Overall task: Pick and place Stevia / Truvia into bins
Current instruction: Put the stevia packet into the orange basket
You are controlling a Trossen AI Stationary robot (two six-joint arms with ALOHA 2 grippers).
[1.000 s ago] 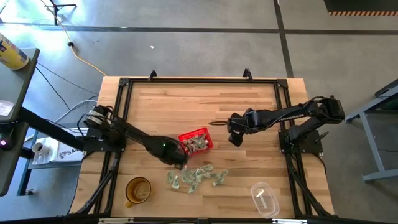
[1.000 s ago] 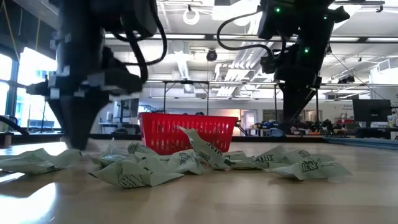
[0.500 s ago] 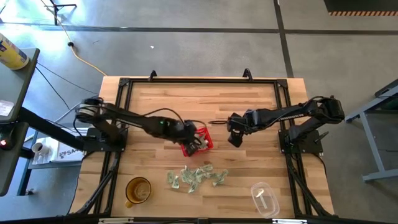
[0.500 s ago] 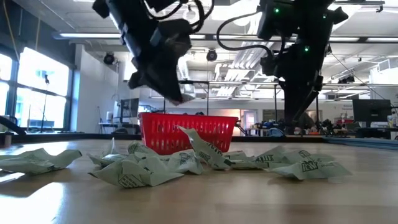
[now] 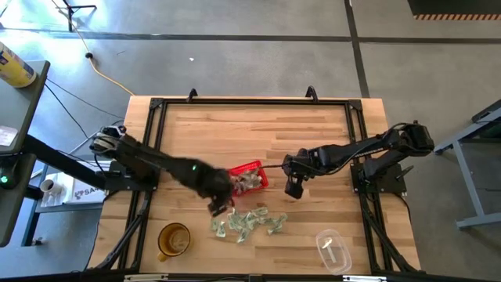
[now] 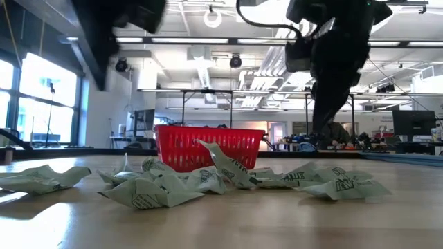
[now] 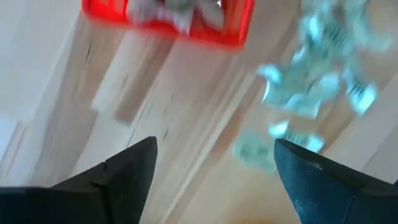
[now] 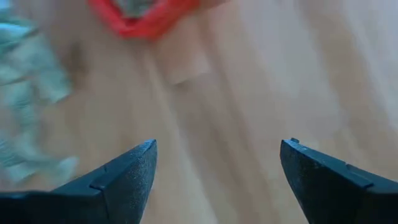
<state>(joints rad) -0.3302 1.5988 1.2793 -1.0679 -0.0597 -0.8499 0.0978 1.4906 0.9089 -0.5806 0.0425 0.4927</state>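
Note:
The red basket (image 5: pixel 249 178) stands mid-table with several packets inside. A loose pile of pale green and white Stevia / Truvia packets (image 5: pixel 247 222) lies crumpled on the wood, on the near side of the basket. My left gripper (image 5: pixel 220 206) hovers open at the pile's left end, between basket and pile; its wrist view shows the packets (image 7: pixel 314 81) and basket (image 7: pixel 168 18) ahead and nothing between the fingers. My right gripper (image 5: pixel 293 189) hangs open just right of the basket, with bare wood between its fingers (image 8: pixel 134 168).
An amber cup (image 5: pixel 174 239) stands near the front edge at the left. A clear cup (image 5: pixel 333 249) lies at the front right. A dark frame (image 5: pixel 250 102) rims the table. Bare wood stretches behind the basket toward the far edge.
My left gripper rose from the pile's left end, swung over the red basket, then came back toward the near edge beside the pile. My right gripper has shifted a little toward the near edge, right of the basket. The pile has kept its shape.

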